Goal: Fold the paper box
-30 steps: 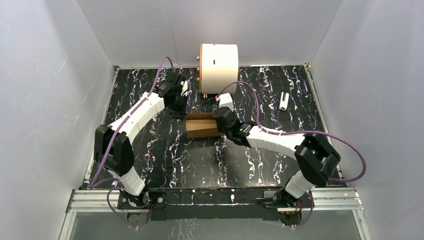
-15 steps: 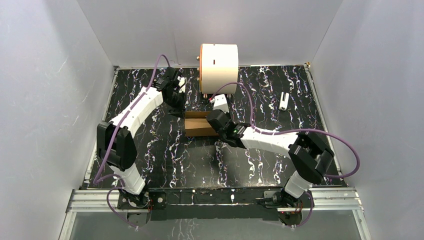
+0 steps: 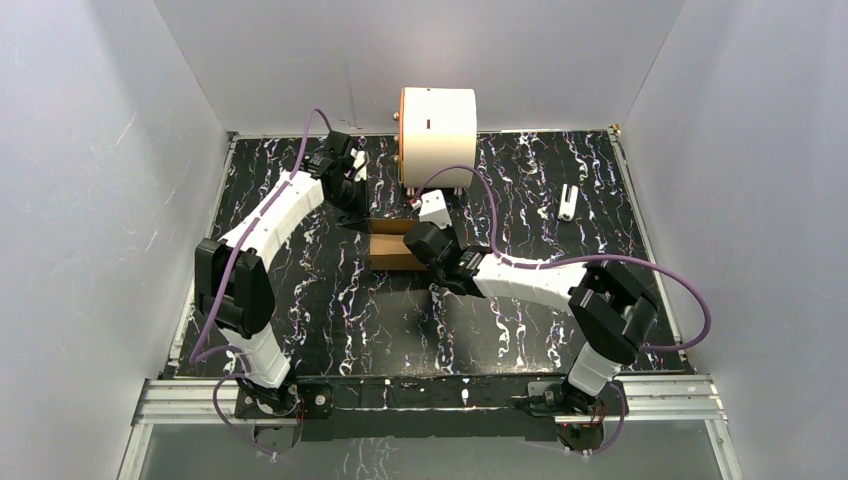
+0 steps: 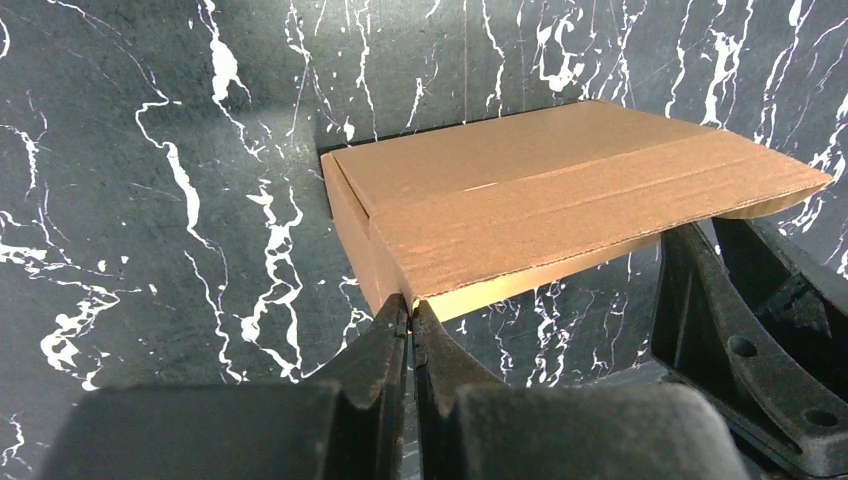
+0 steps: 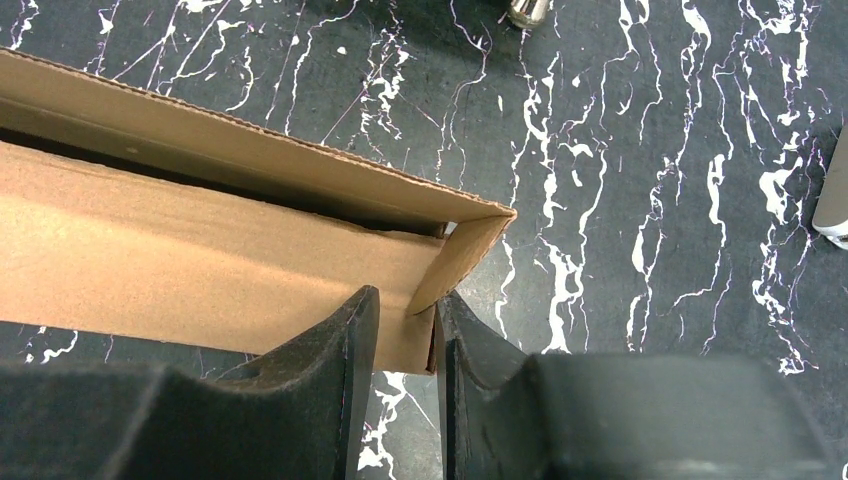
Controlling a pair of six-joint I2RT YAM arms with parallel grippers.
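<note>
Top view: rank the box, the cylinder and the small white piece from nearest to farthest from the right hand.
1. Box, directly at the right hand, stretching to its left.
2. Cylinder, farther back, near the centre.
3. White piece, well off to the right.

From above, the right arm's wrist [image 3: 432, 245] covers the right end of the paper box [image 3: 388, 250] and the right pincer [image 5: 407, 300] there. In the right wrist view the box runs off the left edge, and a white thing [image 5: 835, 190] right of the box is cropped. Well right of the box, a white object [image 3: 567, 202] is too small to identify.
</note>
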